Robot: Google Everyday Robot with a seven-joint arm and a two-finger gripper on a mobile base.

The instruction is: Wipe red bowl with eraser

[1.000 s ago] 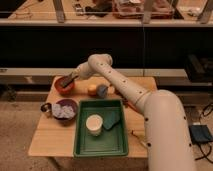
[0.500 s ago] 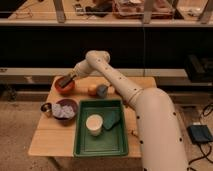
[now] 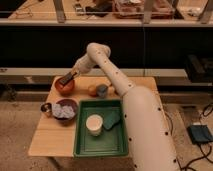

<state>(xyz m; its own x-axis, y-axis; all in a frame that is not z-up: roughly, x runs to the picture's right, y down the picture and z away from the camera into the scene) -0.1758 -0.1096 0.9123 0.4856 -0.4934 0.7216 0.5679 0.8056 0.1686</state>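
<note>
Looking at the far left corner of the surface (image 3: 50, 141), you find the red bowl (image 3: 64, 89). The gripper (image 3: 71, 76) hangs just above its rim, clamped on the eraser (image 3: 67, 79). The block is tilted, with its lower end down at the bowl's inside. A purple bowl (image 3: 75, 105) holding cloth sits near the left edge, with a metal cup (image 3: 46, 107) touching it. The green tray (image 3: 100, 150) sits front centre and carries a white cup (image 3: 94, 124).

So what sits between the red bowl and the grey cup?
A round orange object, in the camera view; the end effector hangs over the red bowl.
</note>
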